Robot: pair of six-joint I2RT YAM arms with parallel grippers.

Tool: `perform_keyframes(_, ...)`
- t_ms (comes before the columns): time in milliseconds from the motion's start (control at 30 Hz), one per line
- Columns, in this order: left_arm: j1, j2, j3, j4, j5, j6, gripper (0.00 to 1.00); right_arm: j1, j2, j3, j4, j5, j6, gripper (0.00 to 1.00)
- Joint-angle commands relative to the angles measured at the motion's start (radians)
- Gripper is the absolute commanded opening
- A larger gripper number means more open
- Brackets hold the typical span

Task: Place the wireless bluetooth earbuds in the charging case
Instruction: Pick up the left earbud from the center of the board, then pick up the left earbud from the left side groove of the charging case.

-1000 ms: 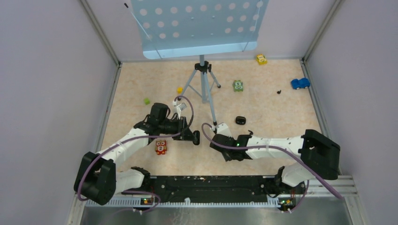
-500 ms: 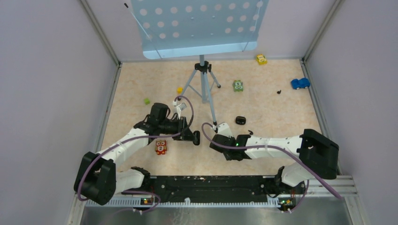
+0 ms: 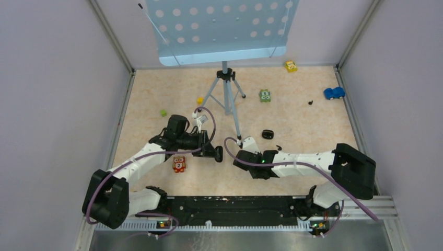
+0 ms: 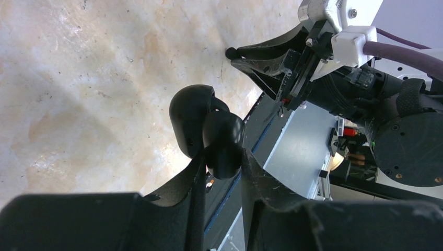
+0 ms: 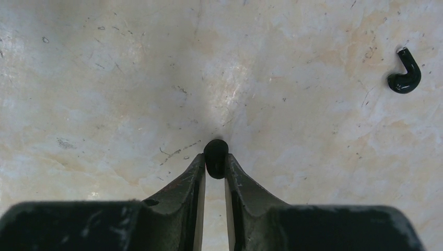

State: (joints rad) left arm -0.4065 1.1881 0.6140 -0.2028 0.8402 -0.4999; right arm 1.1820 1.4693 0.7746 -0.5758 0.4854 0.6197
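My left gripper (image 3: pixel 218 153) is shut on the black charging case (image 4: pixel 206 130), held above the table with its hinged lid open. My right gripper (image 3: pixel 231 155) is shut on one tiny black earbud (image 5: pixel 216 156), pinched at the fingertips. It faces the left gripper a short gap away, and its tips show in the left wrist view (image 4: pixel 230 52) just beyond the case. A second black earbud (image 5: pixel 405 73) lies loose on the table, seen from above (image 3: pixel 278 147) behind the right wrist.
Another small black oval object (image 3: pixel 267 134) lies near the tripod (image 3: pixel 227 89) foot. An owl block (image 3: pixel 179 164) sits under the left arm. Green block (image 3: pixel 265 95), blue car (image 3: pixel 334 93), yellow owl block, small cubes (image 3: pixel 163 112) and a black speck (image 3: pixel 310 102) lie farther back.
The right arm has edged slightly left, and its fingers have just closed on the earbud at the table. The left arm has stayed still.
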Motion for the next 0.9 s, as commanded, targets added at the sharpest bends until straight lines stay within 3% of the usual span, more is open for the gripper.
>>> perform_keyframes(0,0.005,-0.026,0.017,0.039,0.018,-0.005,0.00,0.009,0.002,0.048,-0.026,0.041,-0.001,0.14)
perform_keyframes(133,0.005,-0.026,0.017,0.039,0.018,-0.004,0.00,0.009,-0.029,0.045,-0.035,0.063,0.011,0.00)
perform_keyframes(433,0.005,-0.017,0.026,0.041,0.046,0.028,0.00,0.004,-0.213,0.029,-0.009,0.021,0.067,0.00)
perform_keyframes(667,0.005,-0.033,0.019,0.113,0.087,0.009,0.00,-0.066,-0.516,-0.128,0.266,-0.182,0.210,0.00)
perform_keyframes(867,0.005,-0.053,-0.027,0.263,0.150,-0.085,0.00,-0.085,-0.572,-0.168,0.438,-0.243,0.298,0.00)
